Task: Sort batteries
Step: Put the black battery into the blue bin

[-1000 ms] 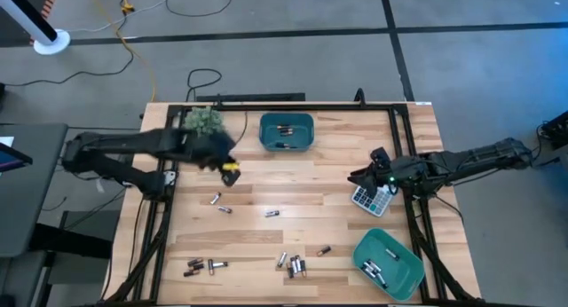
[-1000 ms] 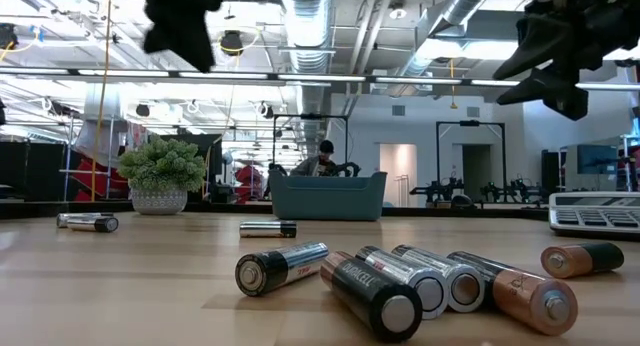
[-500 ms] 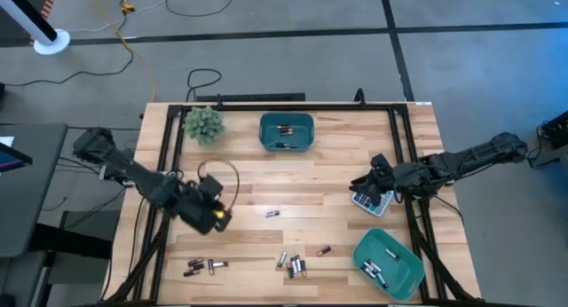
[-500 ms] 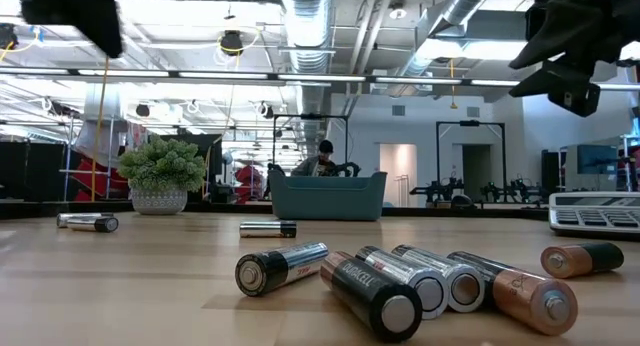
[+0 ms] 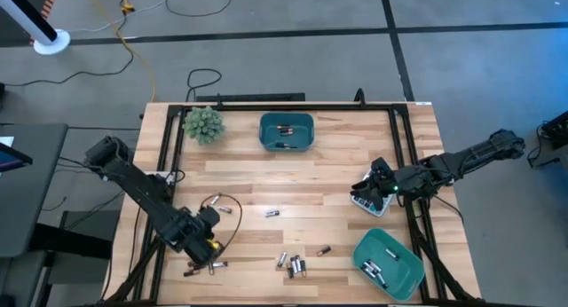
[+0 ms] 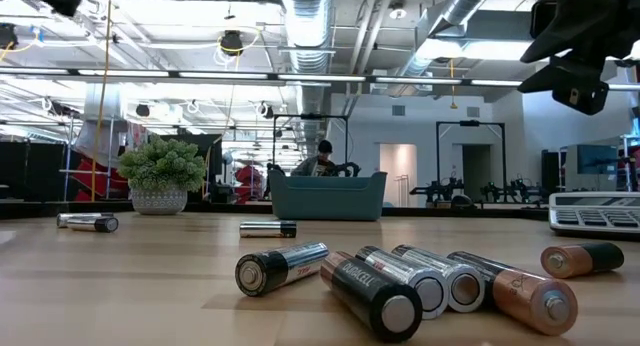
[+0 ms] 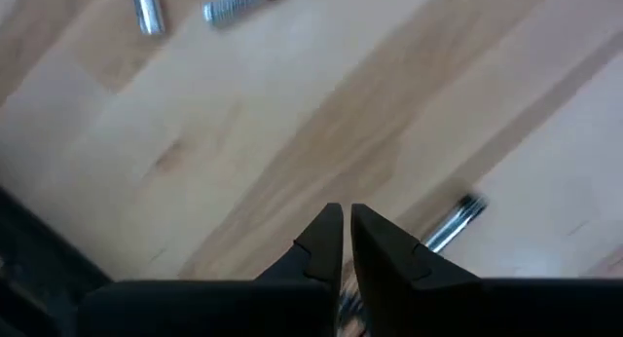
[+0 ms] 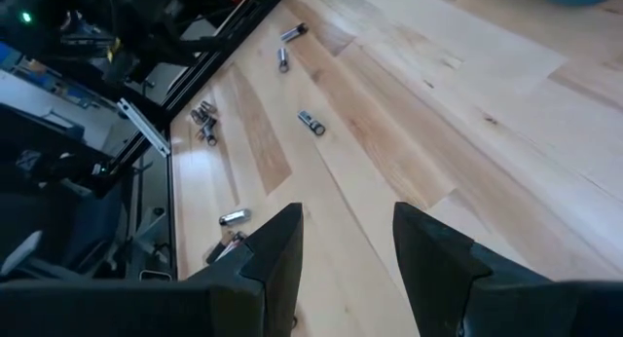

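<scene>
While a few batteries (image 5: 282, 134) already lie in the two teal bins (image 5: 308, 138), we still have most loose on the counter (image 5: 328, 183). Our left gripper (image 7: 346, 225) hangs clenched and empty over the near-left cluster (image 5: 204, 267); our right gripper (image 8: 346, 230) waits released above the calculator (image 5: 358, 199).

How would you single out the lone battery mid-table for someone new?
Start at the teal rectangular bin at the wooden table's far edge and go straight toward the near edge. The small dark-and-silver cylindrical battery lies alone on bare planks; the others sit in clusters.
</scene>
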Action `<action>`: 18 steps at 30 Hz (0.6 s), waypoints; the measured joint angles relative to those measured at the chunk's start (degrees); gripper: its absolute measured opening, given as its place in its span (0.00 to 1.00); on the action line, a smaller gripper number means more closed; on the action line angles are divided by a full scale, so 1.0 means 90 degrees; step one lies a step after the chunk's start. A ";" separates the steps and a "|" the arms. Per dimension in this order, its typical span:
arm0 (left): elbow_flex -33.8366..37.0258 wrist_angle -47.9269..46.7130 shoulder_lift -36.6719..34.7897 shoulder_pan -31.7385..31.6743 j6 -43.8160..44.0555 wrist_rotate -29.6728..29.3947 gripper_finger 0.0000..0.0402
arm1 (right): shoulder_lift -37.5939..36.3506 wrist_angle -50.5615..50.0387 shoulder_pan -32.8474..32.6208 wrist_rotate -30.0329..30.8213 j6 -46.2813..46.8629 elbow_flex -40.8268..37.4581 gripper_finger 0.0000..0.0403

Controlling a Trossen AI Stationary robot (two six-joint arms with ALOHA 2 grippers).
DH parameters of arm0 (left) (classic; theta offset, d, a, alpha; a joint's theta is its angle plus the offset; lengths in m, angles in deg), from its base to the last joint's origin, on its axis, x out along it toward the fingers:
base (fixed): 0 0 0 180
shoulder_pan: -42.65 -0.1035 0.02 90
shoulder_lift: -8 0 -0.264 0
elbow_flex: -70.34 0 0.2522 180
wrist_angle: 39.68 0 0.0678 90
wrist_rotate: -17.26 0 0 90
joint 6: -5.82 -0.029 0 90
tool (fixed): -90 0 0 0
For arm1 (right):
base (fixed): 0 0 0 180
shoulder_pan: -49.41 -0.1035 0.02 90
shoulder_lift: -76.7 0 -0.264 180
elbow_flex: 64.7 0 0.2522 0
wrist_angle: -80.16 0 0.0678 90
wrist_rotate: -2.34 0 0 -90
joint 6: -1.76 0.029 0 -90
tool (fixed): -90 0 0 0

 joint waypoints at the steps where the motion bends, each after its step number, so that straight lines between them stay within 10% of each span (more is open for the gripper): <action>1: 0.0000 -0.0044 0.0075 0.0042 0.0006 0.0083 0.06 | 0.0000 0.0000 0.0000 0.0000 0.0000 0.0000 0.44; 18: 0.0345 0.0852 0.0489 0.0927 -0.0163 0.0587 0.33 | 0.0000 -0.0019 0.0000 0.0002 -0.0009 0.0002 0.44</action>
